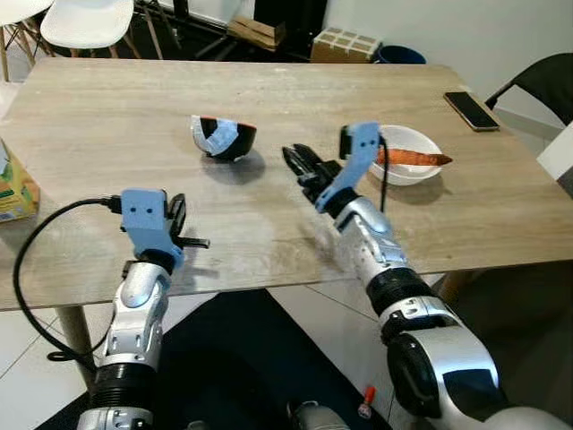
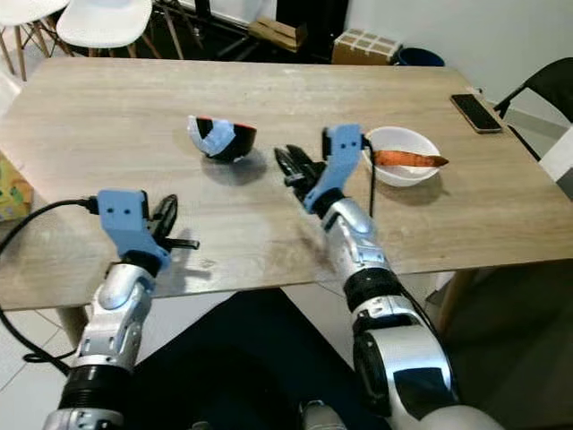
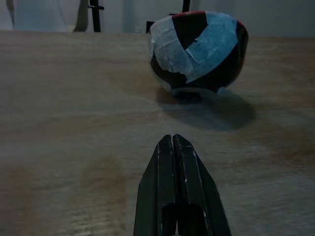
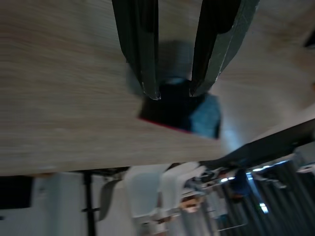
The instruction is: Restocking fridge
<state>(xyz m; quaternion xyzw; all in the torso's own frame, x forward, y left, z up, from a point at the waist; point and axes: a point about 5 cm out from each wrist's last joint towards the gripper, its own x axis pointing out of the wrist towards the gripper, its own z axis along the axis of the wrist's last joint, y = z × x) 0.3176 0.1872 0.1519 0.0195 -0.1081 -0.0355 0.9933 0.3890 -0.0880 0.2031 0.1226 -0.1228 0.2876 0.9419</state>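
A black bowl (image 1: 224,137) patched with pale blue tape stands on the wooden table (image 1: 107,116), left of the middle. A white bowl (image 1: 414,170) to its right holds a long orange vegetable (image 1: 412,158). My right gripper (image 1: 294,154) hovers over the table between the two bowls, pointing at the black bowl (image 4: 179,110), open with nothing between its fingers (image 4: 142,49). My left gripper (image 1: 177,210) is near the table's front edge, shut and empty, aimed at the black bowl (image 3: 197,49) from some way off; its closed fingertips (image 3: 167,147) are low over the wood.
A dark phone (image 1: 471,110) lies at the table's far right. A green and yellow box (image 1: 13,188) sits at the left edge. White chairs (image 1: 85,22) stand beyond the far side, a black chair (image 1: 546,85) to the right, and a cardboard box (image 1: 345,43) on the floor.
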